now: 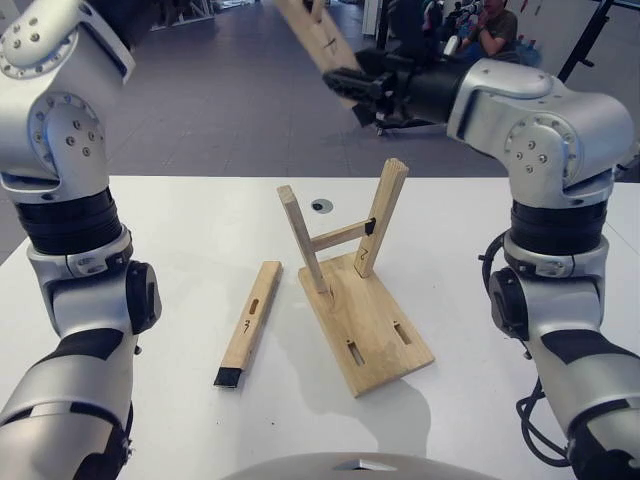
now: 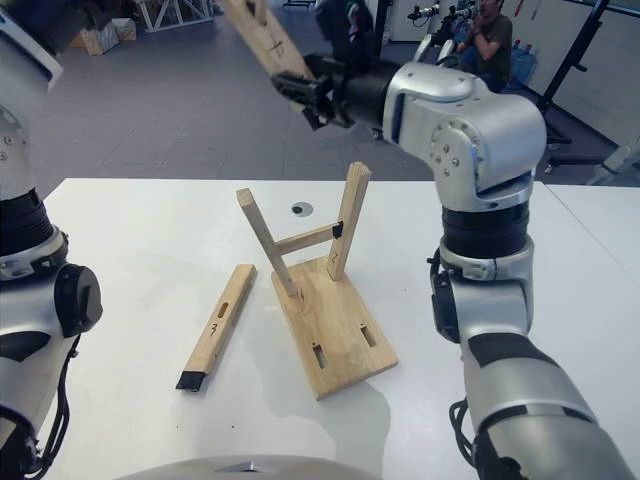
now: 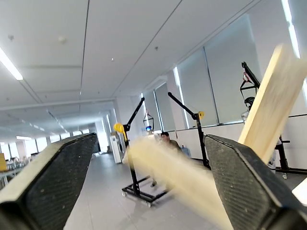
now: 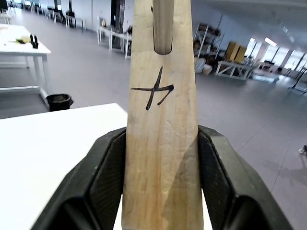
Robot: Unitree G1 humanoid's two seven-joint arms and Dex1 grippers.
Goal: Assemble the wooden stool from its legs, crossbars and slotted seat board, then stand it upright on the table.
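Right gripper [image 4: 161,163] first: it's clamped on the held leg [image 4: 160,115], a dark pad pressed against each side of the wood. We see a hand-drawn mark on the leg's face and a slot above it. Gripper and leg hang high over the table's [image 1: 180,230] far edge, with the leg slanting up and to the left.

The left gripper [image 3: 149,143] is spread wide and grasping nothing. Blurred pale wood shows between its fingers [image 3: 57,177], and we can't tell whether it touches either one.

On the table, the seat board [image 1: 365,320] lies flat near the middle, one end pointing to the near right corner. Two legs stand in its far end, splayed apart at the top: the left standing leg [image 1: 302,240] and the right standing leg [image 1: 384,215]. A crossbar [image 1: 340,237] joins them partway up. Two slots [image 1: 355,352] sit open at the board's near end.

A loose leg [image 1: 250,322] lies flat just left of the board, apart from it, black-capped end toward the near edge. A small round hole [image 1: 321,205] sits in the tabletop by the far edge, behind the standing legs.
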